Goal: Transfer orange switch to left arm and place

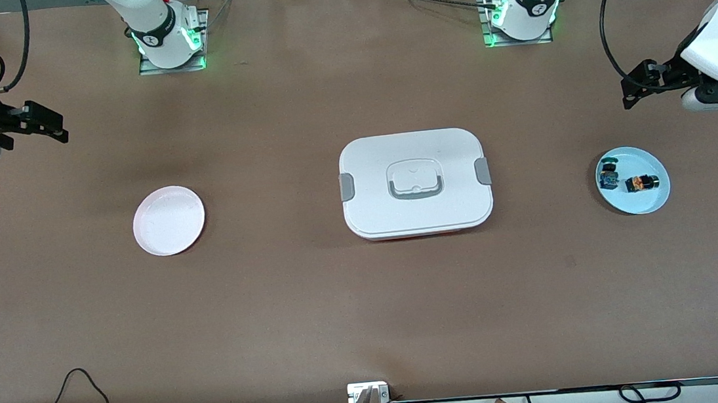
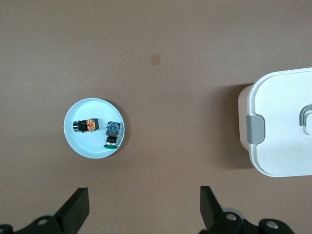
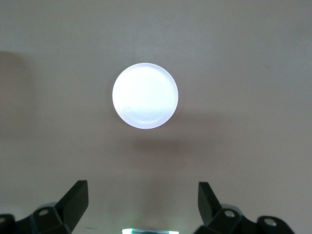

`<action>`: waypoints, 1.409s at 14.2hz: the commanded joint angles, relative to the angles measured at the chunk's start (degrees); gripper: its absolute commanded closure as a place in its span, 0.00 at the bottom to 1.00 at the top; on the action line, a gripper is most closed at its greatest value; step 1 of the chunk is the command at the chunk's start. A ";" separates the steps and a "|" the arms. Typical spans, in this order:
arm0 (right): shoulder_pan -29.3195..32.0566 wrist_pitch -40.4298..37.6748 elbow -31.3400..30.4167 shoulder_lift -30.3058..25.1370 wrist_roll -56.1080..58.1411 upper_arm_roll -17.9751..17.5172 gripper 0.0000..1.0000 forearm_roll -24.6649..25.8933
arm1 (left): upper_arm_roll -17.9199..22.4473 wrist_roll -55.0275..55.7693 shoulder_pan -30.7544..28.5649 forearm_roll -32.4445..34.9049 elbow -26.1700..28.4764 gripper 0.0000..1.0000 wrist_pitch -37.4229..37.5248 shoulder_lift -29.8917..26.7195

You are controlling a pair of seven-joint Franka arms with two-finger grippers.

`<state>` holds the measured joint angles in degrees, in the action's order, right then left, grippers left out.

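brown table, white box centred

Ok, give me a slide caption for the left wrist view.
Open left gripper above brown table; orange switch and blue-green switch on pale blue plate, beside white lidded box.

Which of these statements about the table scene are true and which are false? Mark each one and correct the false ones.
1. The orange switch lies on the blue plate. True.
2. The box has its lid off. False: the lid is on, with the grey clips at its sides.
3. The pink plate has nothing on it. True.
4. The left end effector holds the orange switch. False: it is open and holds nothing, up above the table near the blue plate.
5. The right end effector is shut. False: it is open, up above the table near the pink plate.
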<state>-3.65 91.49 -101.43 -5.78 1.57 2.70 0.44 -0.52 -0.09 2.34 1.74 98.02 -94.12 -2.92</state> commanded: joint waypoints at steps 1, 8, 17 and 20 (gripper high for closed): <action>0.57 0.27 -0.70 -1.17 -0.43 -0.68 0.00 0.71 | -0.01 0.09 0.30 1.08 -1.60 0.00 1.22 0.55; 0.74 -0.16 -0.61 -0.99 -0.43 -0.68 0.00 0.53 | 0.25 0.26 0.12 0.46 -3.88 0.00 1.22 2.83; 1.01 -0.43 -0.61 -0.91 -0.34 -0.59 0.00 0.79 | 0.25 0.27 0.21 0.55 -4.94 0.00 1.48 3.98; 0.66 -0.43 -0.52 -0.82 -0.34 -0.68 0.00 0.79 | 0.17 0.26 0.12 0.46 -4.94 0.00 1.65 3.89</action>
<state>-3.32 91.38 -101.52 -5.92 1.57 2.69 0.45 -0.42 -0.09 2.30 1.74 95.22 -94.09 0.02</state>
